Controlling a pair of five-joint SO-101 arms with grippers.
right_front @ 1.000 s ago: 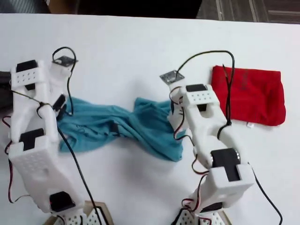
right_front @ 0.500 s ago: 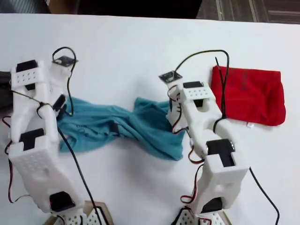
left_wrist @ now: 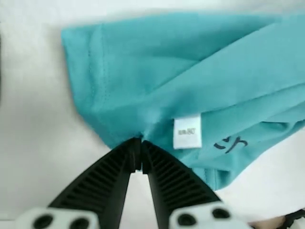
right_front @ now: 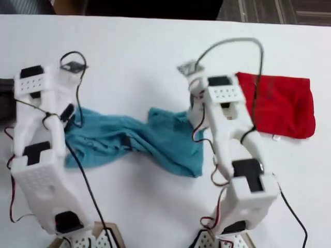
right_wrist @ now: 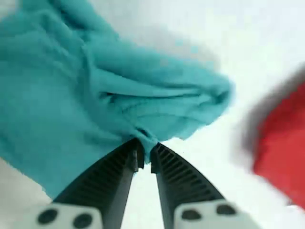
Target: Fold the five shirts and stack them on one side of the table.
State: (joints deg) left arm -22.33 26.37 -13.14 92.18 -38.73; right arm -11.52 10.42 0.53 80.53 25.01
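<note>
A teal shirt (right_front: 134, 139) lies crumpled and stretched across the table between the two arms. My left gripper (left_wrist: 139, 150) is shut on the shirt's edge (left_wrist: 143, 109) near a white label (left_wrist: 187, 131). My right gripper (right_wrist: 143, 149) is shut on a bunched fold of the teal shirt (right_wrist: 95, 95) at its other end. A folded red shirt (right_front: 282, 106) lies flat on the table beside the right arm (right_front: 227, 119); its edge (right_wrist: 281, 148) shows in the right wrist view. The left arm (right_front: 39, 129) stands over the shirt's left end.
The white table (right_front: 145, 46) stretches wide beyond the shirts. Black cables (right_front: 77, 62) loop over both arms. A dark object (right_front: 4, 101) sits at the table's left edge.
The right arm has shifted a little to the right and back, pulling its end of the teal shirt with it. The left arm has barely moved.
</note>
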